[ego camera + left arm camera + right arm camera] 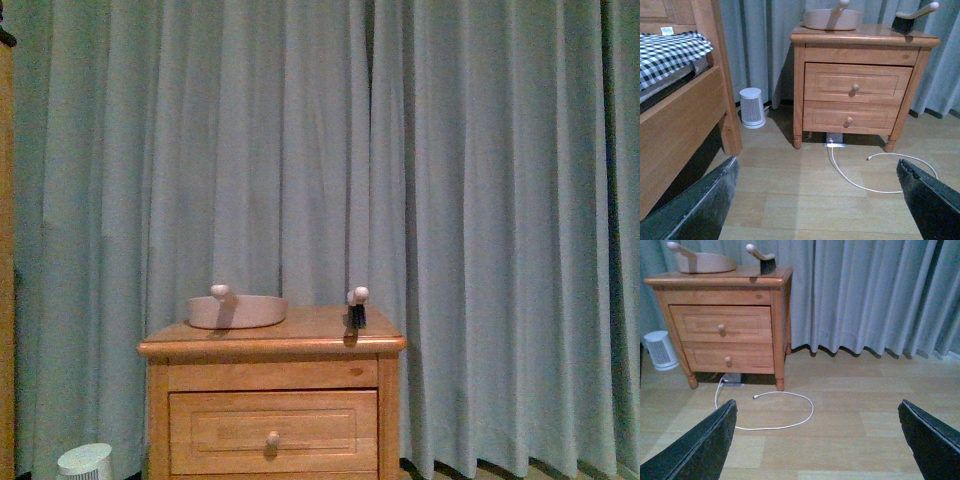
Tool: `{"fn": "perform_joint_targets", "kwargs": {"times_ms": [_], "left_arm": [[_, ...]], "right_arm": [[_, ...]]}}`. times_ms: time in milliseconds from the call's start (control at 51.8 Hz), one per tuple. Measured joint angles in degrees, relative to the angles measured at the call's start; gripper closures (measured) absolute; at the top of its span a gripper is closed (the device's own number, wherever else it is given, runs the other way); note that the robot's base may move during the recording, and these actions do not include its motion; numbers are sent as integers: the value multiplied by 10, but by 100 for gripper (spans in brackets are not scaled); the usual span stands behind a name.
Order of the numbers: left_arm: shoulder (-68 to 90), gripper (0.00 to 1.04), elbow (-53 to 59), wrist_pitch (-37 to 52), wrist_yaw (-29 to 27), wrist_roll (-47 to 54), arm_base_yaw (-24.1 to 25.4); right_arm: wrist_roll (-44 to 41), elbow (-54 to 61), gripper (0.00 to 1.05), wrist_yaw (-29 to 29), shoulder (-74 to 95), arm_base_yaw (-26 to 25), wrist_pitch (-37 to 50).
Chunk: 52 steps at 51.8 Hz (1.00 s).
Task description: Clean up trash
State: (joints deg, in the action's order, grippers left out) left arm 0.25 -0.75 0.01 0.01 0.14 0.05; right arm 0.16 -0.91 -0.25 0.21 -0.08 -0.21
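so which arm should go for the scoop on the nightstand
Probably left. The scoop sits left of centre in the front view, and the left pincer faces the nightstand squarely, open. The right pincer, also open, sees it off to one side.

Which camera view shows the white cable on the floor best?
The right wrist view: the white cable shows almost whole, loop and free end. The left wrist view hides part of the loop. The front view misses it.
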Motion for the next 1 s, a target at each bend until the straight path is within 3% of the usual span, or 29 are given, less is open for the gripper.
{"fn": "perform_joint_targets", "kwargs": {"times_ms": [1005], "left_arm": [[0, 8, 0, 0, 0, 0, 0]], "right_arm": [[0, 0, 7, 0, 0, 0, 0]]}}
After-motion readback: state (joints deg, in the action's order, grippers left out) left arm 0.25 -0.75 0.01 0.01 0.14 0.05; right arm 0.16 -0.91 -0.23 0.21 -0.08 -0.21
